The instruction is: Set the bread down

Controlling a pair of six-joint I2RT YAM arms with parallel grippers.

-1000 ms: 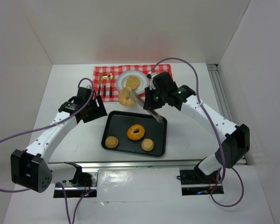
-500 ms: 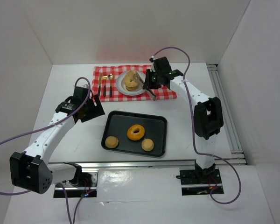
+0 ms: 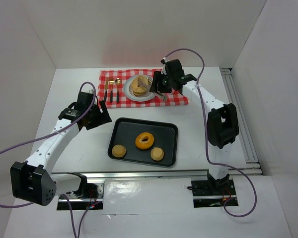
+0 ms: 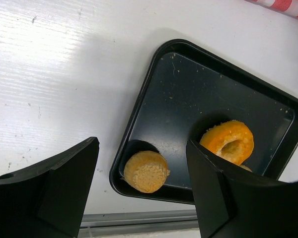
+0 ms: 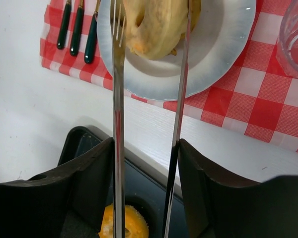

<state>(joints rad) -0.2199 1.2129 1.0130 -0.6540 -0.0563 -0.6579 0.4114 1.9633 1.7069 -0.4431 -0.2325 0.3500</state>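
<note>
Two pale bread pieces (image 3: 139, 87) lie stacked on the white plate (image 3: 131, 96) on the red checked cloth. In the right wrist view the top bread (image 5: 159, 22) sits between the spread arms of metal tongs (image 5: 118, 99), which no longer pinch it. My right gripper (image 3: 161, 89) (image 5: 145, 148) is opening with those tongs still in it, one arm against each finger. My left gripper (image 3: 97, 116) (image 4: 141, 144) hovers open and empty over the left corner of the black tray (image 3: 121, 126).
The tray (image 4: 188, 99) holds an orange ring doughnut (image 3: 145, 140) (image 4: 228, 141) and two round buns (image 3: 119, 150) (image 3: 157, 154). Dark-handled cutlery (image 3: 111, 91) (image 5: 77, 27) lies left of the plate (image 5: 213, 54). A clear glass (image 5: 295, 34) stands on the cloth (image 5: 238, 99) at right.
The right arm carried a bread piece from above the tray back to the plate. The tongs have now spread apart and the bread rests there. The left arm barely moved.
</note>
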